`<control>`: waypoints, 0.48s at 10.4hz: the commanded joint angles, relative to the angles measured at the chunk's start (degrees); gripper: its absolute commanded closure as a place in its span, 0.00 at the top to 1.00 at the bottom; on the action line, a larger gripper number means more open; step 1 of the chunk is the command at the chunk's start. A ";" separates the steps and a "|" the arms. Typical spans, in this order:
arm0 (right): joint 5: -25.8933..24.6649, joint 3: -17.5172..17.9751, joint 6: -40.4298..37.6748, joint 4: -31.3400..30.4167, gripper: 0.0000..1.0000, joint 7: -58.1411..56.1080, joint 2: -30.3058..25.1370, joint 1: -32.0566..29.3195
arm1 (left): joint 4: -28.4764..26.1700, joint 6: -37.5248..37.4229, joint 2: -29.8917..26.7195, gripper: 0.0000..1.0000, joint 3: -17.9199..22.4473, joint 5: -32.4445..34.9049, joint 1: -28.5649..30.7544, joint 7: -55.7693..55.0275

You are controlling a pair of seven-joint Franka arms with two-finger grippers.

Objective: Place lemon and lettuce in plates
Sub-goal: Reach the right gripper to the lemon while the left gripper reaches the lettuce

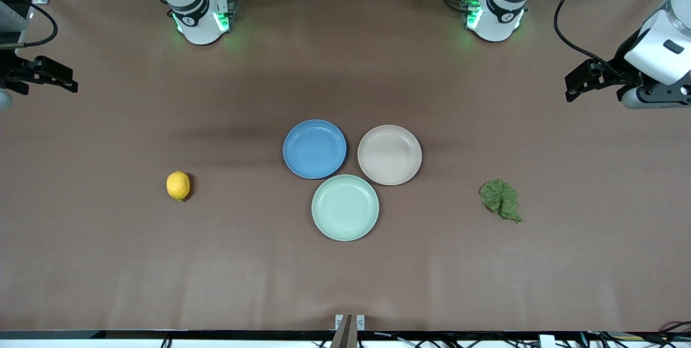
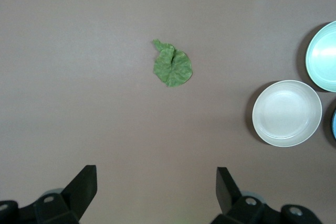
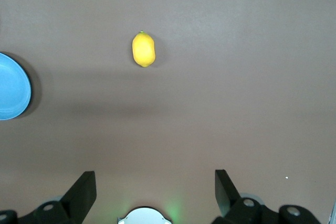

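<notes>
Left pincer spread wide and empty above brown tabletop at its arm's end, right pincer likewise, small yellow lemon and crinkled green lettuce leaf flanking empty blue round plate and beige-pink round plate

Mint-green plate on table
</notes>
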 commanded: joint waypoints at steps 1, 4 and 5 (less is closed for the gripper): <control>-0.12 0.24 -0.43 1.15 1.00 0.96 0.49 -0.22 | 0.43 -0.60 -0.47 1.00 -0.21 0.36 0.51 1.70; -0.12 0.24 -0.43 1.06 1.00 0.96 0.49 -0.22 | -0.10 -0.60 0.67 1.00 -0.21 0.27 2.00 2.04; -0.12 0.24 -0.43 1.06 1.00 0.96 0.49 -0.22 | -0.28 -0.34 2.42 1.00 -0.29 0.18 2.62 2.48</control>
